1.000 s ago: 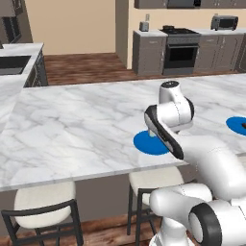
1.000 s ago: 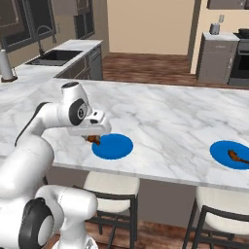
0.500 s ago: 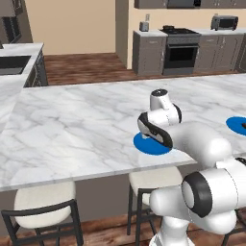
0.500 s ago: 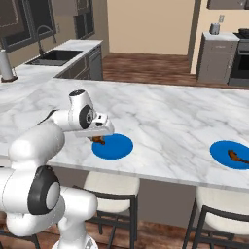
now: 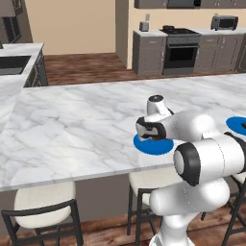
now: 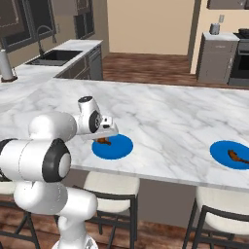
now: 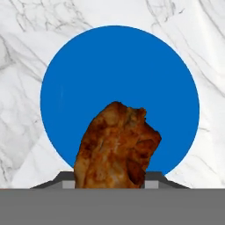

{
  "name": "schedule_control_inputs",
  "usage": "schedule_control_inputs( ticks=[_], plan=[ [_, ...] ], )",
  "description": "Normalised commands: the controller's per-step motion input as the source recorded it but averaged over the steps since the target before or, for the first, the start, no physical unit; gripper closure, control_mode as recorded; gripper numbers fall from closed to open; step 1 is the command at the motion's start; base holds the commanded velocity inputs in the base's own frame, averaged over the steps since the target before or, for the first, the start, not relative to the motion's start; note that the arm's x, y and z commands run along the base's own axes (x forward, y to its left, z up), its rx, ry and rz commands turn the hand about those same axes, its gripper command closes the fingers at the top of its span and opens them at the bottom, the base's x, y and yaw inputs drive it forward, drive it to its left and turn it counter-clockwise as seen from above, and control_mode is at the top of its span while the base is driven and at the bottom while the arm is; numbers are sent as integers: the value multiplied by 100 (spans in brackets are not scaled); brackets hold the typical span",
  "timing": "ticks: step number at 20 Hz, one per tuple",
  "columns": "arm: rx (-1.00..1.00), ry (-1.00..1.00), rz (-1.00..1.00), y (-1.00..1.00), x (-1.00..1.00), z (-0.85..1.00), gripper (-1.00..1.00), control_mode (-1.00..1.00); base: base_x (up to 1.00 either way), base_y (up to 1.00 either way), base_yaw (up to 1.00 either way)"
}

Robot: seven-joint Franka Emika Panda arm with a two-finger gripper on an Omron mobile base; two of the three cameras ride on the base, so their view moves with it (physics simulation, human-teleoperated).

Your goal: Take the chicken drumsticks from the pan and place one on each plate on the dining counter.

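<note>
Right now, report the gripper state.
Gripper: fingers shut on a chicken drumstick, held just above the near blue plate.

Dining counter (image 6: 160,107): long white marble slab, grey veins, over grey base. Two blue plates lie flat on it, well apart, both near front edge. Near plate (image 6: 116,148) sits toward middle of slab; far plate (image 6: 224,154) toward right end, brown drumstick (image 6: 237,156) lying on it. Slab around plates bare marble.
</note>
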Motion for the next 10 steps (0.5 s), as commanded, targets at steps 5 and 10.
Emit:
schedule_control_inputs(
  ticks=[5, 10],
  plan=[
    [2, 1, 12, -7, 42, -34, 100, -100, 0, 0, 0],
    [2, 1, 7, -2, 19, -27, 100, -100, 0, 0, 0]
  ],
)
